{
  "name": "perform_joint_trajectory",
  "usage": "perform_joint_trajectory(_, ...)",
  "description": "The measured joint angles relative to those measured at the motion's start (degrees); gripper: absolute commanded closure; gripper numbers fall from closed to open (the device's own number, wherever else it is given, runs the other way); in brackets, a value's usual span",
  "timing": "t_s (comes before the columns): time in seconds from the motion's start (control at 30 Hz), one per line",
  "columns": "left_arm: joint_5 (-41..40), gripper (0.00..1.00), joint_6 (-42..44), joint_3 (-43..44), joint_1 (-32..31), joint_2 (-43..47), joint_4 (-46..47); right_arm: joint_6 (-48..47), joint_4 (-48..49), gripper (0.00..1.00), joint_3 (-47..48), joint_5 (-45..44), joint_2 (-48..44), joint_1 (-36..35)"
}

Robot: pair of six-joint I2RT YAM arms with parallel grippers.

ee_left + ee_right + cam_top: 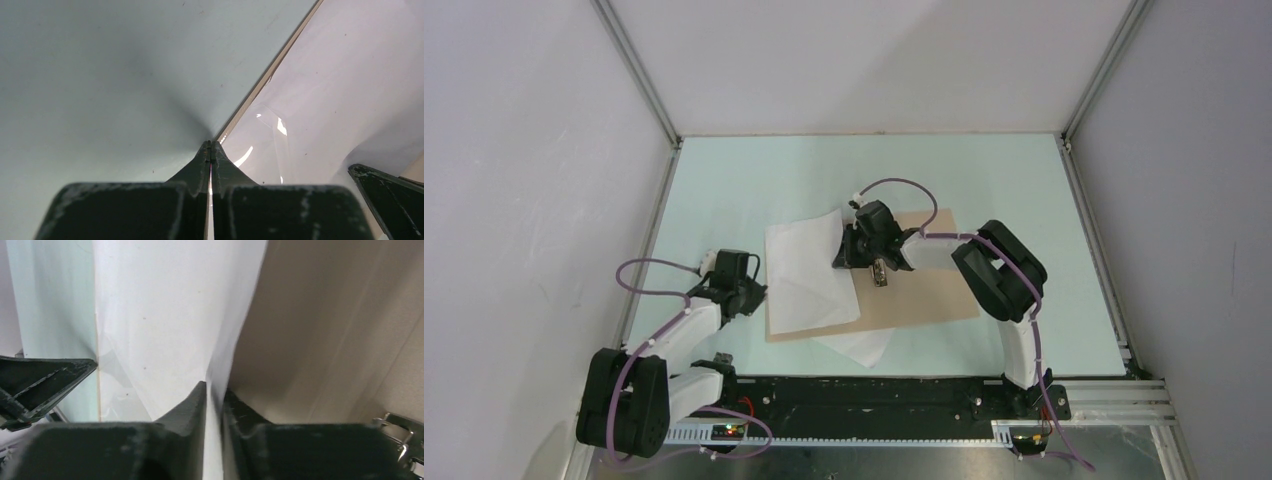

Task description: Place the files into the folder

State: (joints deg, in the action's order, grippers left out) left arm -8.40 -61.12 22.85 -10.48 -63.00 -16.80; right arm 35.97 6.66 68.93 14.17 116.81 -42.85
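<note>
The tan folder (924, 290) lies open in the middle of the table, its metal clip (880, 272) near my right gripper. The white files (804, 270) rest over its left half, and one sheet's corner (862, 346) sticks out at the near edge. My right gripper (849, 255) stands at the files' right edge. In the right wrist view its jaws (215, 388) are slightly parted, with a raised sheet edge (165, 315) between them and the folder (325, 315) to the right. My left gripper (759, 297) is shut (210, 143), its tips at the folder's left edge (265, 77) beside the glossy clear sleeve (325, 100).
The pale green table (1024, 180) is boxed in by white walls and aluminium posts (639, 70). A black rail (874, 395) with the arm bases runs along the near edge. The other arm's dark finger (390, 195) shows at the lower right of the left wrist view.
</note>
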Motion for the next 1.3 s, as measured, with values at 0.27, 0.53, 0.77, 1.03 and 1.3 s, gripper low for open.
perform_joint_trajectory(0.27, -0.63, 0.91, 5.33, 1.42, -0.02, 2.64, -4.26, -1.09, -9.44, 0.35, 0.04, -6.51, -6.6, -0.13)
perform_joint_trajectory(0.53, -1.44, 0.71, 13.35, 13.11, -1.14, 7.72, -8.22, -1.51, -21.16, 0.48, -3.26, -18.05, -18.08, 0.17)
perform_joint_trajectory(0.77, 1.81, 0.53, 16.46, 22.27, -8.68, -3.15, -7.72, -1.27, -25.9, 0.56, -6.25, -21.97, -14.78, -0.61)
perform_joint_trajectory(1.03, 6.95, 0.52, 17.92, 33.92, -14.36, -19.67, -5.22, -0.96, -24.85, 0.77, -6.27, -22.77, -14.32, -2.25)
perform_joint_trajectory(1.3, 14.14, 0.65, 15.61, 40.98, -19.3, -33.31, 3.39, -1.6, -23.91, 0.81, -6.29, -22.77, -14.23, -2.82)
